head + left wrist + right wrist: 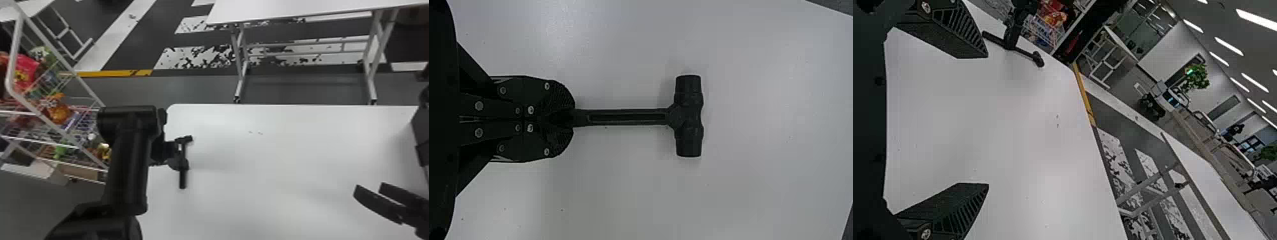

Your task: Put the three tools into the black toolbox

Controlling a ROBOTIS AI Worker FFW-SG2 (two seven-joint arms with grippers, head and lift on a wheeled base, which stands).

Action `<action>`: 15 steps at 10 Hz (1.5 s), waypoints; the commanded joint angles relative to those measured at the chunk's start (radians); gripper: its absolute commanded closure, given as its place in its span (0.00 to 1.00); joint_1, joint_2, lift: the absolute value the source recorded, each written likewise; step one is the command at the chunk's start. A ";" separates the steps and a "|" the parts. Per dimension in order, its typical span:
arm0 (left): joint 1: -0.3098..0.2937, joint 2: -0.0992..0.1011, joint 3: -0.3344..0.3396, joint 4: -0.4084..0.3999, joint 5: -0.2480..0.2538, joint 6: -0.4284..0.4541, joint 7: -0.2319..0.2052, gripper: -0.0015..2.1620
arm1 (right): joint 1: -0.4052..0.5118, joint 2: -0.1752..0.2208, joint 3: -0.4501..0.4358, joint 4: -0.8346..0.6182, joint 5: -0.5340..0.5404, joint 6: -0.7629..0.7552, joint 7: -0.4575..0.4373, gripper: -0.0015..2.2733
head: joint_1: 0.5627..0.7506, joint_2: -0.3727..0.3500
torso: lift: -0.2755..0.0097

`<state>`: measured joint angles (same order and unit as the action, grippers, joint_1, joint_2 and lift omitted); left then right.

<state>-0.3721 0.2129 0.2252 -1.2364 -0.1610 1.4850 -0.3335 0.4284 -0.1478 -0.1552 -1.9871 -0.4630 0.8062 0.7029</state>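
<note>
Holding hammer (626,117) between narrowed left jaws, with right jaws wide — must box it, cannot tell other tools' progress.

White wire-mesh rack (48,118) with orange plush-like toy (59,111), beyond left edge of smooth white tabletop (271,150). Metal-legged white table (303,9) beyond far edge. Flat yellow floor stripe (115,73) past far left corner.

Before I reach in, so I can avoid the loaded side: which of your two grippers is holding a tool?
The left gripper: it is shut on the black hammer, whereas the right gripper is open, with nothing between its fingers.
</note>
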 commanded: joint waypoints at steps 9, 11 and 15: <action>0.305 -0.078 0.183 -0.428 0.291 0.086 -0.808 0.88 | -0.097 0.007 0.082 0.048 0.060 0.095 -0.056 0.04 | 0.70 0.78 | 0.79; 0.409 -0.096 0.114 -0.540 0.308 0.086 -0.852 0.88 | -0.112 0.008 0.089 0.059 0.053 0.101 -0.057 0.04 | 0.70 0.72 | 0.79; 0.518 -0.106 -0.021 -0.610 0.296 0.086 -0.884 0.88 | -0.181 0.008 0.126 0.056 0.014 0.218 -0.069 0.04 | 0.70 0.62 | 0.79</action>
<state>0.1344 0.1094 0.2172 -1.8369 0.1368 1.5671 -1.2176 0.2588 -0.1397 -0.0392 -1.9314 -0.4496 1.0052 0.6351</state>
